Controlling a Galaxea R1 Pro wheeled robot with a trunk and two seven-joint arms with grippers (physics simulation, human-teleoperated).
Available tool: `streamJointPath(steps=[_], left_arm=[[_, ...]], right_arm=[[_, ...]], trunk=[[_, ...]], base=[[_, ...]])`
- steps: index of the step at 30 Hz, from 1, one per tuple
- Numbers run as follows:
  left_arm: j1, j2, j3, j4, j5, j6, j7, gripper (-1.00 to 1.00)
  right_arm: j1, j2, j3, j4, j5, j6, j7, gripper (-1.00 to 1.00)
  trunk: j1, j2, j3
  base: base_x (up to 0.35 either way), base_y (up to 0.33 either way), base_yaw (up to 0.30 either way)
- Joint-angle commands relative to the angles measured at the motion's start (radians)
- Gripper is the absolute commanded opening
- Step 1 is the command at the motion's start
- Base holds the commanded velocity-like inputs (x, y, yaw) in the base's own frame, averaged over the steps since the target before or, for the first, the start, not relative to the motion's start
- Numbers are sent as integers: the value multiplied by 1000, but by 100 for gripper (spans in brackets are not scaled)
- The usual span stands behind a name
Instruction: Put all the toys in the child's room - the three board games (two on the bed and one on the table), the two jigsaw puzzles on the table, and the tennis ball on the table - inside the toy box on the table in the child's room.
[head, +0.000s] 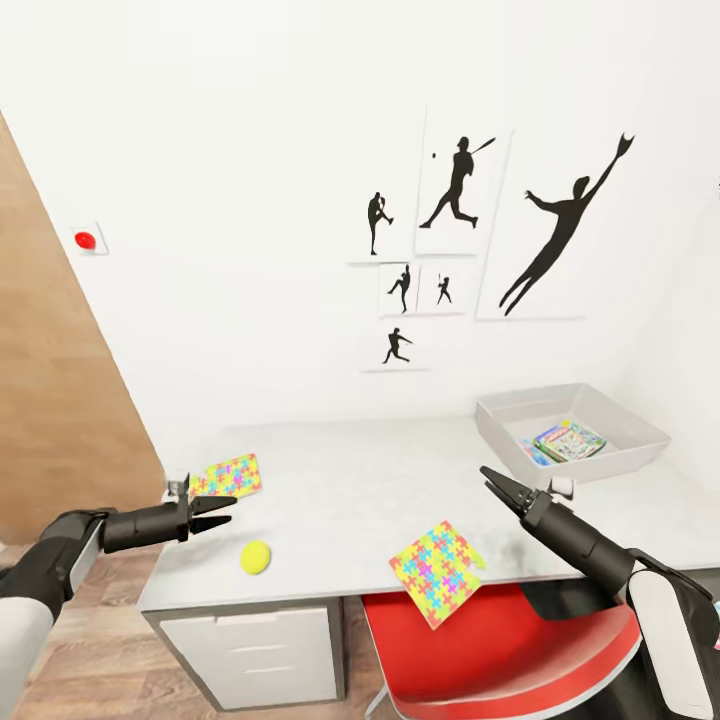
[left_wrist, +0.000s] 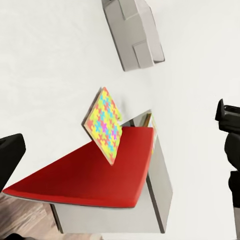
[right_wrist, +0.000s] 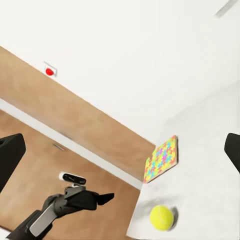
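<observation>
On the bench (head: 340, 470), at its far right corner, the toy box (head: 640, 432) holds flat colourful game boxes (head: 568, 440). At the bench's front edge one jigsaw puzzle (head: 436, 571) overhangs above the red chair (head: 500, 650); the other puzzle (head: 228, 475) lies at the bench's left end, with the tennis ball (head: 255, 557) nearer the front edge. Behind the bench, the white wall carries baseball-player posters (head: 470, 240). Left claw (head: 222, 510) hovers released beside the left puzzle; right claw (head: 500, 485) looks open, empty, near the toy box.
</observation>
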Motion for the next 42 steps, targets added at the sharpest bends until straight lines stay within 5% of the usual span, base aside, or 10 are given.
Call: streamJointPath(steps=[1, 15, 20, 26, 32, 42], left_arm=[[-1, -13, 0, 0, 1, 11, 12, 100], [-1, -259, -1, 0, -39, 15, 241, 100], [-1, -283, 0, 6, -39, 14, 306, 100], [-1, -356, -1, 9, -41, 15, 362, 100], [0, -410, 0, 38, -38, 3, 514, 100], [1, -425, 2, 105, -35, -97, 594, 100]], right_arm=[[-1, 0, -1, 0, 2, 2, 3, 100], [-1, 0, 1, 0, 13, -9, 1, 100], [-1, 0, 0, 0, 13, -6, 3, 100], [-1, 0, -1, 0, 11, 2, 8, 100], [-1, -1, -4, 0, 5, 12, 32, 100], [-1, -29, -46, 0, 3, 77, 148, 100]], trunk=[[1, -2, 0], [1, -2, 11], [1, -2, 11], [1, -2, 11], [1, -2, 11], [1, -2, 11]], base=[[0, 0, 0], [0, 0, 0], [0, 0, 0], [0, 0, 0], [0, 0, 0], [0, 0, 0]])
